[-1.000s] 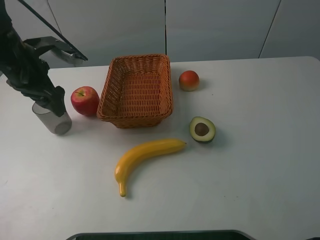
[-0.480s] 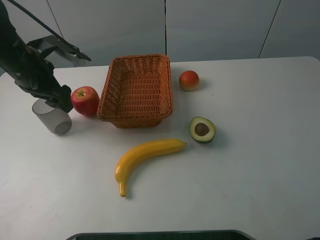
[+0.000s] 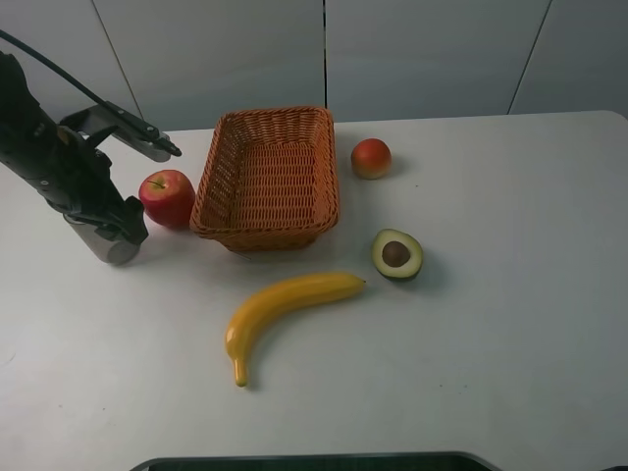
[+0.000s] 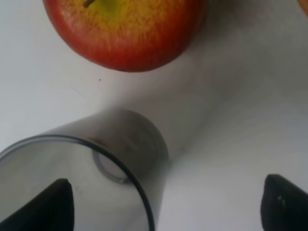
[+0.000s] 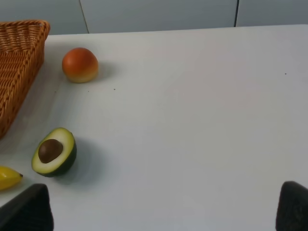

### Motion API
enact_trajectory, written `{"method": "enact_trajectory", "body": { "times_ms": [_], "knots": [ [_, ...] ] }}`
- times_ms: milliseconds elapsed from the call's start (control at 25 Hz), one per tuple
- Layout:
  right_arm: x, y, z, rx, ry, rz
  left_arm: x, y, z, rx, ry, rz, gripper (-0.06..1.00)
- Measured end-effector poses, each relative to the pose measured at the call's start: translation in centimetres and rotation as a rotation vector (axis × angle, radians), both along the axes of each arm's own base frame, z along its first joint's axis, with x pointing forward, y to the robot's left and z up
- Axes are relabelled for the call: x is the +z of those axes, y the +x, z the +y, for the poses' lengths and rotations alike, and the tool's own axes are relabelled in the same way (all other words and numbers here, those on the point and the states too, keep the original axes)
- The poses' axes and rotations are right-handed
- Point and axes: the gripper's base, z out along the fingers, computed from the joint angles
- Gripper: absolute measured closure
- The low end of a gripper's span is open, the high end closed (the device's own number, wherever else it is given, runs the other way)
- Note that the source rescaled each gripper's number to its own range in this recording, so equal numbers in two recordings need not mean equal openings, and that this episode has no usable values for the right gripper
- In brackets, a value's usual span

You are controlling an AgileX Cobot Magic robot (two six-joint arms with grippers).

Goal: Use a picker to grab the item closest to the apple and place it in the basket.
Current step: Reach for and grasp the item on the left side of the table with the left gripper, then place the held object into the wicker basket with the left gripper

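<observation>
- Yellow banana (image 3: 285, 304) lies nearest the camera on the white table (image 3: 491, 343), its stem end pointing toward the front edge.
- Halved avocado (image 3: 396, 253) sits face up with the pit showing, beyond the banana's tip and to its right.
- Grey see-through cup (image 3: 110, 245) stands upright at the left of the table, near the apple but not touching it. It is outside the basket.
- Left gripper (image 4: 168, 204) hangs low over the cup with its jaws spread wide — nothing is pinched. One fingertip (image 4: 50, 202) shows through the cup's smoky wall; whether it sits inside the rim or just behind it I cannot tell. The other fingertip is off to the side over bare table.
- Red apple (image 3: 167, 196) rests just past the cup, close beside the basket's left wall.
- Woven orange basket (image 3: 211, 167) stands in the middle with only wicker showing inside.
- Round orange-red fruit (image 3: 371, 157) lies to the right of the basket's far corner.
- Right gripper (image 5: 159, 209) appears only in its own wrist view — jaws parted, holding nothing, with the avocado and the round fruit ahead of it.
</observation>
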Motion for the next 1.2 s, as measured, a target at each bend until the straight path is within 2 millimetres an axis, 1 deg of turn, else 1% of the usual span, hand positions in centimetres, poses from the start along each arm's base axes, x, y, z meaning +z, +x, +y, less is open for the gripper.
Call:
{"method": "enact_trajectory", "body": {
  "times_ms": [240,320,440,480,560,600,680,720,760,800,1200],
  "knots": [
    [0.0,0.0,0.0,0.0,0.0,0.0,-2.4,0.3,-0.1,0.002,0.011,0.057,-0.05],
    [0.0,0.0,0.0,0.0,0.0,0.0,-2.7,0.4,-0.1,0.0,0.014,0.065,-0.05],
    [0.0,0.0,0.0,0.0,0.0,0.0,-2.8,0.4,-0.1,0.0,0.014,0.064,-0.04],
    [0.0,0.0,0.0,0.0,0.0,0.0,-2.8,0.4,-0.1,0.0,0.014,0.064,0.0],
    [0.0,0.0,0.0,0.0,0.0,0.0,-2.8,0.4,-0.1,0.0,0.014,0.064,0.19],
    [0.0,0.0,0.0,0.0,0.0,0.0,-2.8,0.4,-0.1,0.0,0.014,0.064,0.35],
    [0.0,0.0,0.0,0.0,0.0,0.0,-2.8,0.4,-0.1,-0.001,0.015,0.064,0.77],
    [0.0,0.0,0.0,0.0,0.0,0.0,-2.8,0.4,-0.1,-0.001,0.015,0.065,0.87],
    [0.0,0.0,0.0,0.0,0.0,0.0,-2.8,0.3,-0.1,-0.001,0.016,0.067,0.92],
    [0.0,0.0,0.0,0.0,0.0,0.0,-2.8,0.3,-0.1,-0.002,0.017,0.067,0.94],
    [0.0,0.0,0.0,0.0,0.0,0.0,-2.7,0.4,-0.1,-0.003,0.014,0.057,0.94]
  ]
}}
